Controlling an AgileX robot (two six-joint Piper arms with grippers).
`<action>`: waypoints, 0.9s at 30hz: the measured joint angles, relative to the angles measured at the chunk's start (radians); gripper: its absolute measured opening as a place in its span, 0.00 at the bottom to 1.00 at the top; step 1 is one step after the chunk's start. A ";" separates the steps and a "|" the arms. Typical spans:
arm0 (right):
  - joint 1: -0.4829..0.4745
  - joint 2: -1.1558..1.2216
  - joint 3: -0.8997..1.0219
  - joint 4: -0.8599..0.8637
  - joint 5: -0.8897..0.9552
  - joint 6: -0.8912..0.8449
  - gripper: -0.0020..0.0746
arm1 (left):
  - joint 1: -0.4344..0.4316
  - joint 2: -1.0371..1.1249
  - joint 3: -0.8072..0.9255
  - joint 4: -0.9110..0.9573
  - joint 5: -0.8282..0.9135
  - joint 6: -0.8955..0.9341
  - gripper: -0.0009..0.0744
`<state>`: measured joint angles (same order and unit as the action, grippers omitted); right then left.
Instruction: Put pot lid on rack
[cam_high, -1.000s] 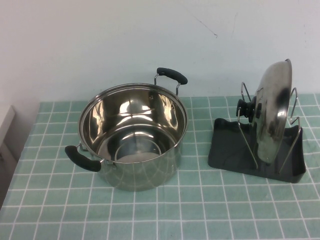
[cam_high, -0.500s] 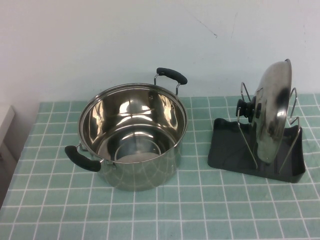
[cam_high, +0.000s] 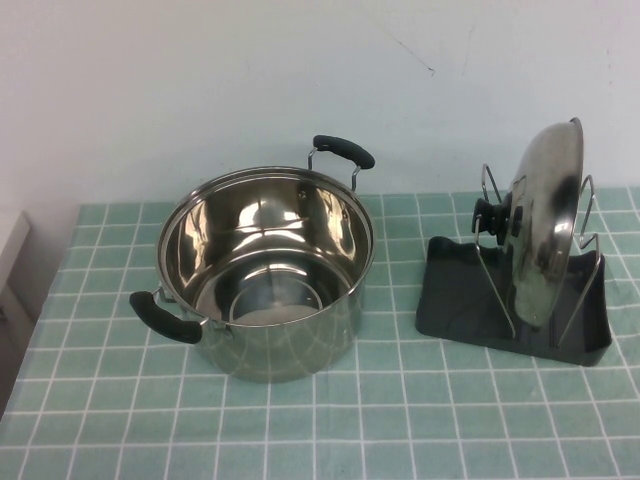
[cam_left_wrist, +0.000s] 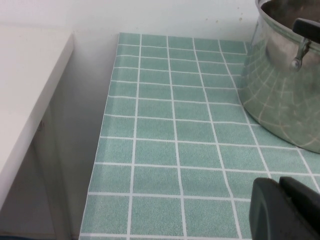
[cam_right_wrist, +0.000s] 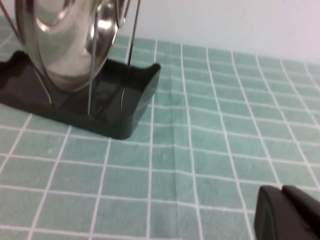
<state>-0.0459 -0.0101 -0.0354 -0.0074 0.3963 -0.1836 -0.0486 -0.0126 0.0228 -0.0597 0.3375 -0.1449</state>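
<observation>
The shiny pot lid (cam_high: 545, 225) stands on edge in the dark grey rack (cam_high: 455, 295), held between its two silver wire loops, with its black knob (cam_high: 493, 218) facing the pot. It also shows in the right wrist view (cam_right_wrist: 60, 45), standing in the rack (cam_right_wrist: 132, 107). Neither gripper shows in the high view. My left gripper (cam_left_wrist: 281, 207) is shut and empty, low over the cloth beside the pot. My right gripper (cam_right_wrist: 282, 212) is shut and empty, over the cloth some way from the rack.
The open steel pot (cam_high: 265, 270) with two black handles stands left of the rack; it also shows in the left wrist view (cam_left_wrist: 285, 85). A green checked cloth (cam_high: 400, 420) covers the table. A white shelf (cam_left_wrist: 25, 100) stands past the cloth's left edge.
</observation>
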 joint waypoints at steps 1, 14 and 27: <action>-0.002 0.000 0.014 0.000 0.000 0.012 0.03 | 0.000 0.000 0.000 0.000 0.000 0.000 0.01; -0.006 -0.002 0.053 -0.010 -0.004 0.101 0.03 | 0.000 0.000 0.000 0.002 0.000 0.002 0.01; -0.006 -0.002 0.054 -0.021 -0.008 0.101 0.03 | 0.000 0.000 0.000 0.002 0.000 0.002 0.01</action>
<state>-0.0524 -0.0117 0.0181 -0.0282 0.3880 -0.0830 -0.0486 -0.0126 0.0228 -0.0574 0.3375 -0.1427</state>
